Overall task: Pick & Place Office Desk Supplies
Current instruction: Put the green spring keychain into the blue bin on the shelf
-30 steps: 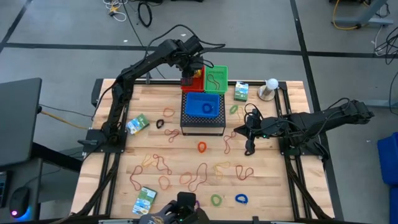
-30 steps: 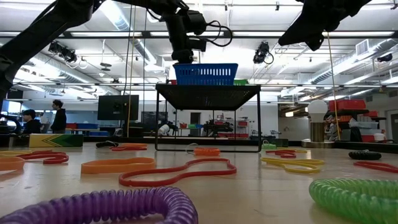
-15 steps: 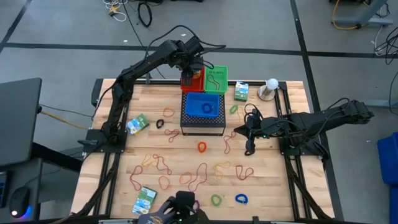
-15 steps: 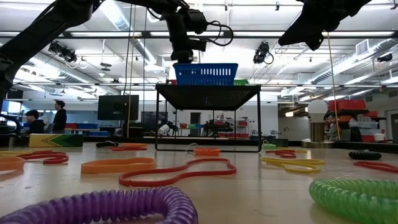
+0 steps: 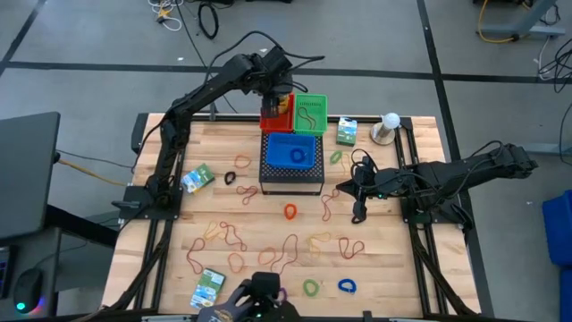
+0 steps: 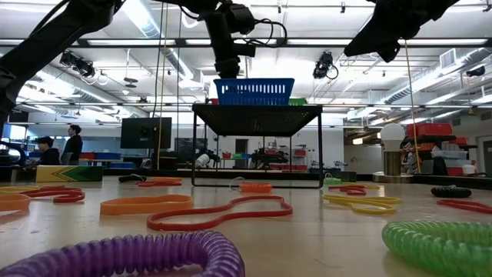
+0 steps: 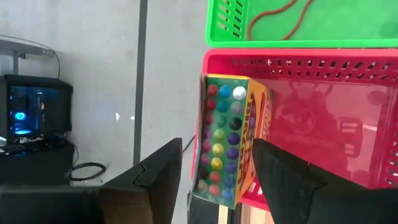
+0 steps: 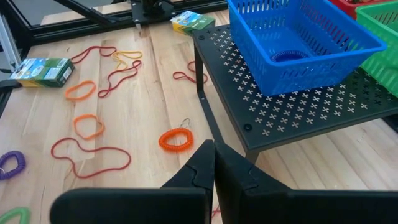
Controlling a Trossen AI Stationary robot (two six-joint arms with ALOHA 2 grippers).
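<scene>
High view first: we are looking down on a wooden table [image 5: 223, 201] with a black perforated metal stand [image 5: 291, 179] at its far middle, which we are using as our landmark. On and behind the stand are sitting a blue plastic basket [image 5: 292, 153], a red plastic basket [image 5: 278, 114] and a green plastic basket [image 5: 311, 114].

We are seeing the left gripper [image 5: 271, 97] hovering over the red basket. Through the left wrist view, its fingers [image 7: 163, 180] are spread apart on either side of a small cardboard box printed with coloured dots [image 7: 227, 140], which is lying inside the red basket against its wall. We are judging this as the release step of a placing move; next the arm needs to lift straight clear without dragging the box.

The right gripper [image 5: 358, 208] is waiting high over the table, to the right of the stand, its fingers pressed together and holding nothing.

Thin orange and red rubber bands [image 5: 288, 253] and green-white boxes [image 5: 197, 177] are lying on the table in front of and left of the stand, still waiting to be sorted.
</scene>
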